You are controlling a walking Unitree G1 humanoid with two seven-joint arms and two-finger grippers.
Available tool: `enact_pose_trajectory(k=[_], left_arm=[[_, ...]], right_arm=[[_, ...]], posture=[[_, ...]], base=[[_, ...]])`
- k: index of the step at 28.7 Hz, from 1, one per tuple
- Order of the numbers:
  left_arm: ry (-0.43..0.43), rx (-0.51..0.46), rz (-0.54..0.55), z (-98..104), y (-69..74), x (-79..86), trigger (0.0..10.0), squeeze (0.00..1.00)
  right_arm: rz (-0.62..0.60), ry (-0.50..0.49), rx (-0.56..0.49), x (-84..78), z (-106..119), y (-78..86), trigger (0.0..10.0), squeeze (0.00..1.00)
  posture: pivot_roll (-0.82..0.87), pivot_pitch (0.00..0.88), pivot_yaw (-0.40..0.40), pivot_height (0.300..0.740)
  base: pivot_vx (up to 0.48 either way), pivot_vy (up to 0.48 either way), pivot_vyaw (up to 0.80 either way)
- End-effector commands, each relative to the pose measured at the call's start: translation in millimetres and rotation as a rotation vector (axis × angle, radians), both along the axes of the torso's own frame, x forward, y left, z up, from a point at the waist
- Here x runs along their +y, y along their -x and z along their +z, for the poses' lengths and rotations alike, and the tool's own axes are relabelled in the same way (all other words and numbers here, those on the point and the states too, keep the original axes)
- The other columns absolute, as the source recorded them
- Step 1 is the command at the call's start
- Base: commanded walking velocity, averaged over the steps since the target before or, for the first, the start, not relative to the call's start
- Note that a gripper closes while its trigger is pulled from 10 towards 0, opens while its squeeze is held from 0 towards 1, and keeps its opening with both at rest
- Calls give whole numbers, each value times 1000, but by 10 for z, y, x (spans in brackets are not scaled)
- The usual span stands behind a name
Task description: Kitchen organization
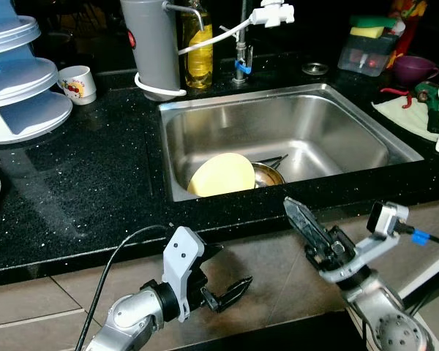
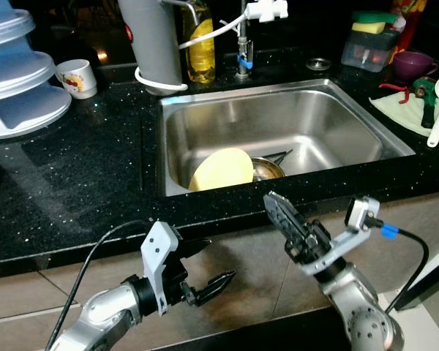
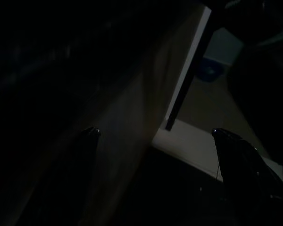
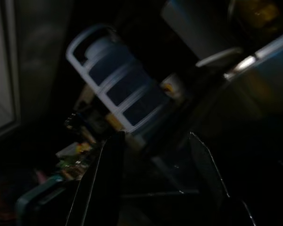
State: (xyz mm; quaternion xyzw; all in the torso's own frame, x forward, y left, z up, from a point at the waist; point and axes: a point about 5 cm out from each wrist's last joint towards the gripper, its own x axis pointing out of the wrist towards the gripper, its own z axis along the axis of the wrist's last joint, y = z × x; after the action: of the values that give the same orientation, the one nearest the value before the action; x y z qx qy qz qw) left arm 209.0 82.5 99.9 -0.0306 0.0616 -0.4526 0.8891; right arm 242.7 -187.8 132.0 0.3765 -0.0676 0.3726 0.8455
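Barely started, by my read: yellow plate [image 1: 221, 174] sits in the sink [image 1: 351, 124], leaning on its near-left wall, with a steel bowl [image 1: 267, 174] beside it. Nothing lifted yet. Right gripper [image 1: 301, 219] is just outside the sink's front rim, fingers parted, empty, plate beyond it. Left gripper [image 1: 230, 290] is lower, below the sink's counter edge, spread open, empty.

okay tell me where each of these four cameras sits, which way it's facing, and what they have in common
Left eye: head, looking down at sink, yellow plate; both tools low.
Right eye: same scene; left tool, right tool.
Left wrist: along open fingers, dark cabinet front.
Right wrist: along open fingers toward tiered rack.
Shared by all but left wrist: rack, white cup.
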Motion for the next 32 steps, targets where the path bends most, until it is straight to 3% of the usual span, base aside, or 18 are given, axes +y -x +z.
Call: enact_pose_trajectory(k=[1, 16, 26, 32], left_arm=[[-36, 13, 5, -54, 10, 16, 10000, 0], [-65, 51, 19, -148, -9, 63, 10000, 0], [-102, 45, 135, -253, -120, 142, 10000, 0], [-100, 46, 149, -268, -133, 155, 10000, 0]], right_arm=[[-29, 16, 21, -18, -40, -12, 10000, 0], [-128, 116, 121, -71, -194, -108, 10000, 0], [-133, 212, 78, -42, -129, -180, 10000, 0], [-137, 245, 35, 5, -27, -212, 10000, 0]], posture=[[64, 0, -9, 740], [55, 0, -5, 740], [54, 0, -9, 740], [54, 0, -7, 740]], base=[[-322, 0, 0], [-333, 0, 0], [0, 0, 0], [0, 0, 800]])
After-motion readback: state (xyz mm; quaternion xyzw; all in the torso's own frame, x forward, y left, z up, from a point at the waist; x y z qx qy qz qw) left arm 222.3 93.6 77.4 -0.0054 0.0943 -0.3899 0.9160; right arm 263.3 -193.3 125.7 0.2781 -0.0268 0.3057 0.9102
